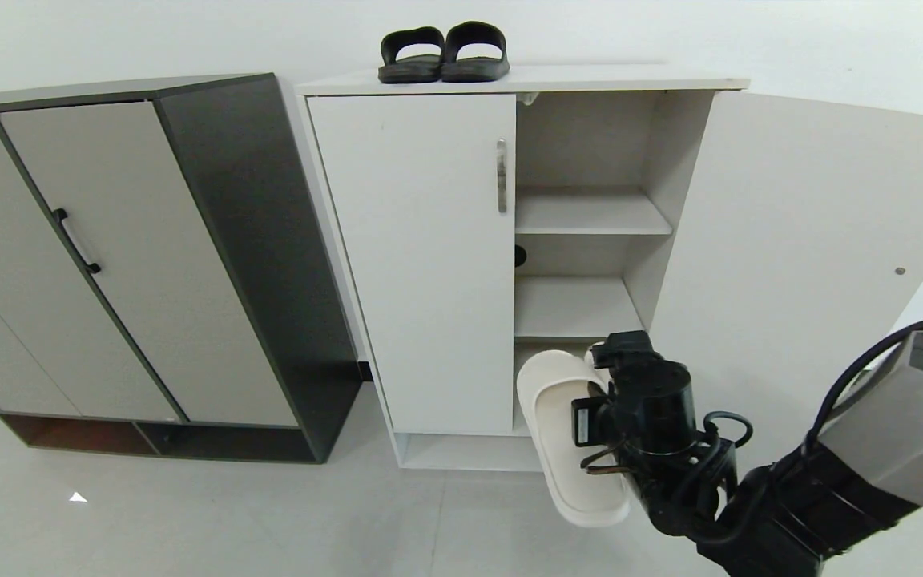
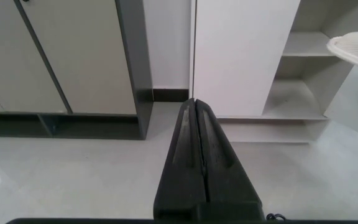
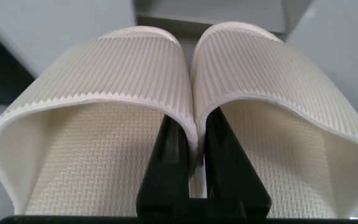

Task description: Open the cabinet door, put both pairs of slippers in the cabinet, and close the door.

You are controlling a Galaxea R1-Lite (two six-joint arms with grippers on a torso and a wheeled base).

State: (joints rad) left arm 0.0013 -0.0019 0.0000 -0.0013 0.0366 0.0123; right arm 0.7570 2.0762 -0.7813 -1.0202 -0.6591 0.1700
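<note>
The right gripper (image 3: 194, 134) is closed on the white slippers (image 3: 104, 81): one finger is put inside each slipper, and the two inner strap walls are pressed together between the fingers. The pair is kept side by side, with the toes pointed away from the wrist toward the white cabinet (image 1: 413, 264) and the heels toward the robot, so the long axis runs from the cabinet to the robot. In the head view the white slippers are held in the air above the floor (image 1: 189, 521), just before the lowest part of the cabinet's open right half. The right arm is brought in from the lower right and stretched forward and low. The left gripper (image 2: 195, 106) is closed completely, finger against finger, with nothing between them, and is pointed at the foot of the white cabinet. The right door (image 1: 790, 240) is swung wide open, so the shelves (image 1: 590, 212) are seen, while the left door with its metal handle (image 1: 501, 176) is shut. The black slippers (image 1: 443, 54) are set together on top of the white cabinet, toes to the wall. A grey cabinet (image 1: 133, 256) is placed just beside it.
</note>
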